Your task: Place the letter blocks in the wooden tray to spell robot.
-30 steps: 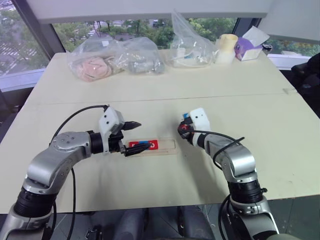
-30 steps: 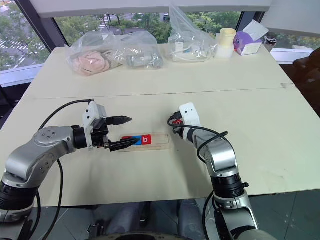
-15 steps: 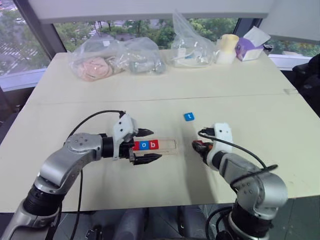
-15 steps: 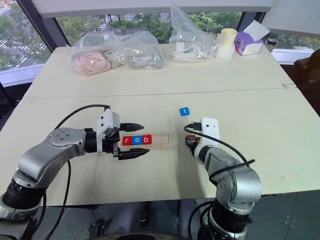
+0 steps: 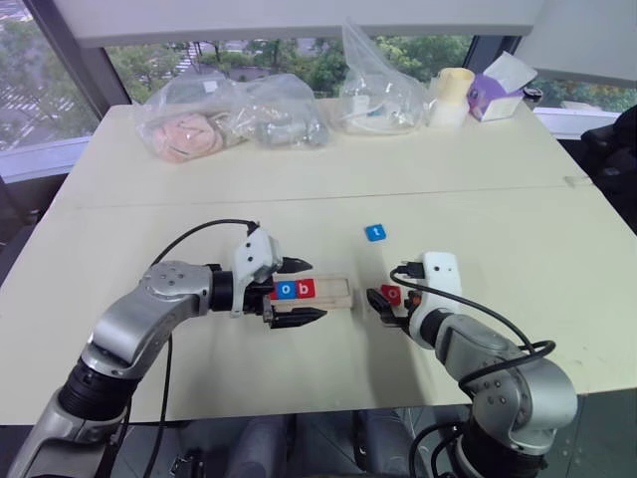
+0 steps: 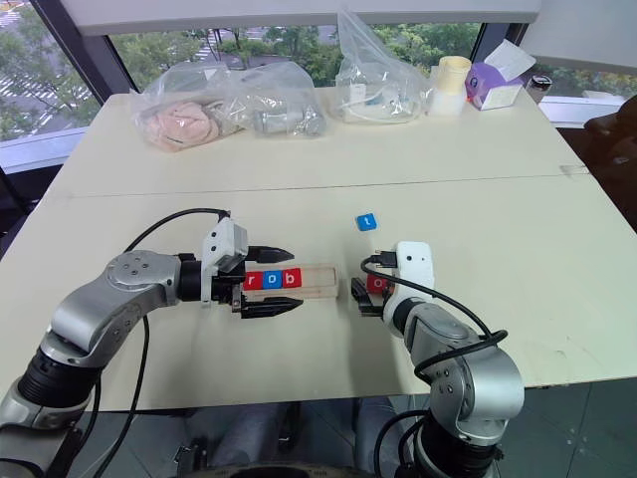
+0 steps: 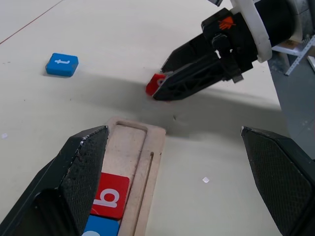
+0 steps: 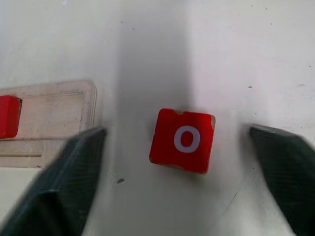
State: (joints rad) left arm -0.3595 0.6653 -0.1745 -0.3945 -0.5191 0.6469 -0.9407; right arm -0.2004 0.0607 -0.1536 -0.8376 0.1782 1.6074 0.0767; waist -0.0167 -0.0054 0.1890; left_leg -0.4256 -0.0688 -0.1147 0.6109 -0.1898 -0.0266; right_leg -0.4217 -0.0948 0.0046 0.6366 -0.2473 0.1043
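A: Bracketing wooden tray point(image 6: 317, 282) near end with left gripper point(image 6: 267, 281), jaws spread, steadying; r, o, b seated.

B: Confirmed. Right of tray: red o block point(image 8: 182, 140) flat on table between parted right gripper point(image 6: 360, 297) fingers, unheld, staged for regrasp. Beyond tray: blue t block point(image 6: 367, 221).

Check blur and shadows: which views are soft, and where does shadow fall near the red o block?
Right wrist view: red o block sharp, the gripper's own fingers blurred, grey shadow band across the table above the block. Left wrist view: sharp; shadow under the right gripper, beyond the wooden tray. Head views: even daylight, no glare.
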